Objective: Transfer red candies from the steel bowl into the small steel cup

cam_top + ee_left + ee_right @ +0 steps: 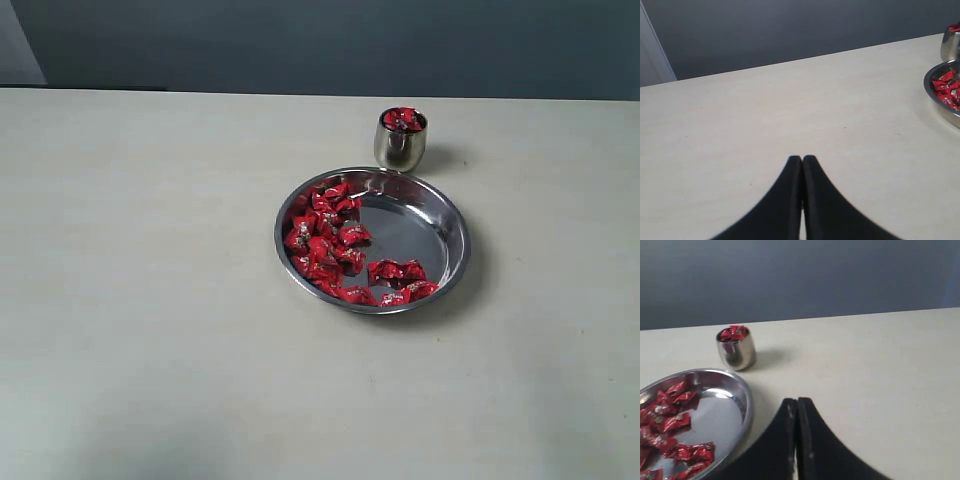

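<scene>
The wide steel bowl (448,225) sits right of the table's middle, with several red candies (325,240) heaped along its left and front sides. Just behind it stands the small steel cup (400,142), filled to the brim with red candies (403,119). Neither gripper shows in the exterior view. In the left wrist view my left gripper (802,159) is shut with nothing in it, over bare table well away from the bowl (940,106). My right gripper (797,401) is shut and empty too, beside the bowl (742,395), with the cup (736,352) farther off.
The pale tabletop (150,300) spreads wide on every side of the bowl. A dark grey wall (330,45) runs behind the table's far edge.
</scene>
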Controlling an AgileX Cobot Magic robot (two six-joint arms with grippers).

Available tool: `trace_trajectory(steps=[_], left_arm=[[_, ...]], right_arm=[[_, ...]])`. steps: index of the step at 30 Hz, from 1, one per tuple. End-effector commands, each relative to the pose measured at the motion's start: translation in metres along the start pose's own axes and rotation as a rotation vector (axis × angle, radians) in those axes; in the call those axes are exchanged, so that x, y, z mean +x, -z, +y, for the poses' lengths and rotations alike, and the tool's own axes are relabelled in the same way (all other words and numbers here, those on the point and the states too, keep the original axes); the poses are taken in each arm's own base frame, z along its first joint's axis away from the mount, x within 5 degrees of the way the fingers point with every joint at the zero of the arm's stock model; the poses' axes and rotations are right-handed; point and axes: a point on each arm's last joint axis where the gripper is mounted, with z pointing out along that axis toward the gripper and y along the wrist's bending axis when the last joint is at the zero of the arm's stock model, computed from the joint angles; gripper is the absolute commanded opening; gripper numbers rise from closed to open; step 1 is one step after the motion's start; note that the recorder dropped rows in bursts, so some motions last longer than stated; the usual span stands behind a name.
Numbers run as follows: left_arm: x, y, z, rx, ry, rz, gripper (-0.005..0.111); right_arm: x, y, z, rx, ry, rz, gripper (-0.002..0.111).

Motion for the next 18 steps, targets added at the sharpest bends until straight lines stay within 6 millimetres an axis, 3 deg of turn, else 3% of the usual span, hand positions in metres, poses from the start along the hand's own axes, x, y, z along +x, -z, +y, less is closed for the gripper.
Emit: trace_trajectory(steps=[1, 10, 18], left_arm=[[-0.001, 0.0, -0.001, 0.01, 0.004, -0.01, 0.0], [-0.001, 0.0, -0.001, 0.01, 0.004, -0.01, 0.0], [-0.001, 0.0, -0.001, 0.01, 0.004, -0.01, 0.0]], right_arm=[[0.016, 0.009, -0.005, 0.044, 0.033, 0.0, 0.0], [0.052, 0.02, -0.009, 0.057, 0.091, -0.116, 0.0], [0.052, 0.025, -0.013, 0.121, 0.063, -0.147, 0.0]])
